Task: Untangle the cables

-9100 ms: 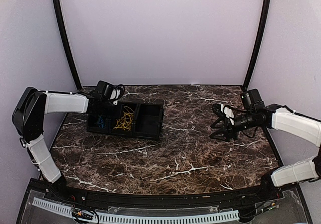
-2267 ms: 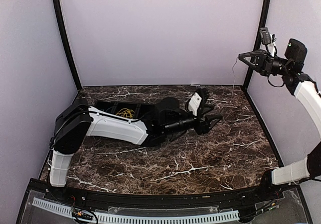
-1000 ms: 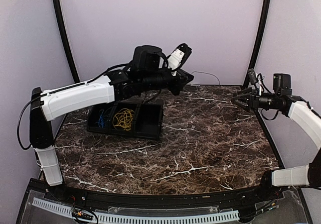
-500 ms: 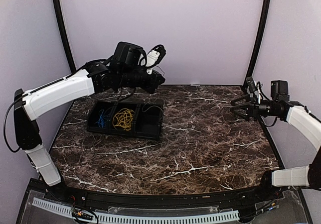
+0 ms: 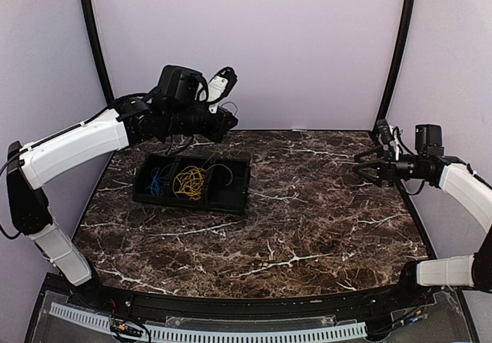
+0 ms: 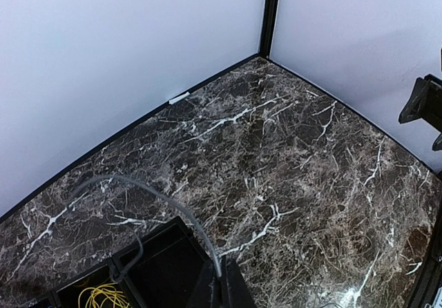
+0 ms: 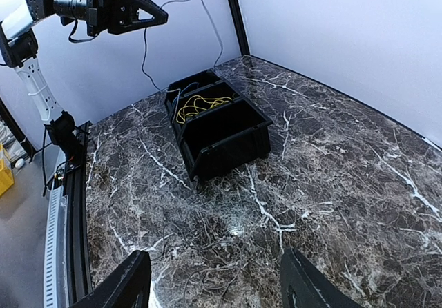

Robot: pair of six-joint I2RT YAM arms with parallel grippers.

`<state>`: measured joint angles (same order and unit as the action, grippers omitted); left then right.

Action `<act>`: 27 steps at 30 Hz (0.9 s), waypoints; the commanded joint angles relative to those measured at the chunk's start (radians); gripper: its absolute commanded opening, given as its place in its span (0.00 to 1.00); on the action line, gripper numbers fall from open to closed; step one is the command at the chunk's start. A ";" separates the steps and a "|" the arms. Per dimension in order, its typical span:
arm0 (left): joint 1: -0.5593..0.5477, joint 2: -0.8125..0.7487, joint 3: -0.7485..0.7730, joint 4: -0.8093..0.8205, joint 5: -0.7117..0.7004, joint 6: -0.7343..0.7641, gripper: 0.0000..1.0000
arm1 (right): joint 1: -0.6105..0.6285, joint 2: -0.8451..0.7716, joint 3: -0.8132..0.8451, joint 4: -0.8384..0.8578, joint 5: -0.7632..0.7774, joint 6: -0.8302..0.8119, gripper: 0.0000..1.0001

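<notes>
A black three-compartment tray (image 5: 231, 197) stands at the back left of the table. The blue cable (image 5: 157, 181) lies in its left compartment and the yellow cable (image 5: 190, 181) in the middle one. My left gripper (image 5: 229, 120) hovers above the tray, shut on the grey cable (image 5: 221, 164), which hangs down into the tray. In the left wrist view the cable (image 6: 175, 204) arcs away from my closed gripper (image 6: 221, 291) and drops into the tray (image 6: 166, 253). My right gripper (image 5: 361, 166) is open and empty, in the air at the right. In its own view the right gripper (image 7: 217, 287) stands wide.
White walls and black corner posts (image 5: 396, 51) close in the marble table (image 5: 307, 228). Thin dark loops (image 7: 207, 263) show on the glossy marble below the right gripper; I cannot tell whether they are wire or reflection. The tray (image 7: 221, 125) lies far from the right gripper.
My left arm has swung left and back from mid-table to above the tray, carrying the grey cable. The right gripper dropped slightly and widened a second ago, then stayed put.
</notes>
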<state>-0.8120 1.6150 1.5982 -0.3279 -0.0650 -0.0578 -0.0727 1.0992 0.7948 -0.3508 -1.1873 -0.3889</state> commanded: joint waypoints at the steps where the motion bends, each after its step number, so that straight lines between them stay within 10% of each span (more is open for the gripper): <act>1: 0.014 -0.035 -0.059 0.035 -0.002 0.012 0.00 | -0.004 -0.020 -0.011 0.023 0.005 -0.015 0.66; 27: 0.080 0.135 -0.181 0.259 0.142 -0.050 0.00 | -0.004 -0.010 -0.022 0.006 0.023 -0.048 0.65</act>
<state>-0.7429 1.7203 1.4242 -0.1413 0.0181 -0.0803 -0.0727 1.0992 0.7845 -0.3534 -1.1687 -0.4194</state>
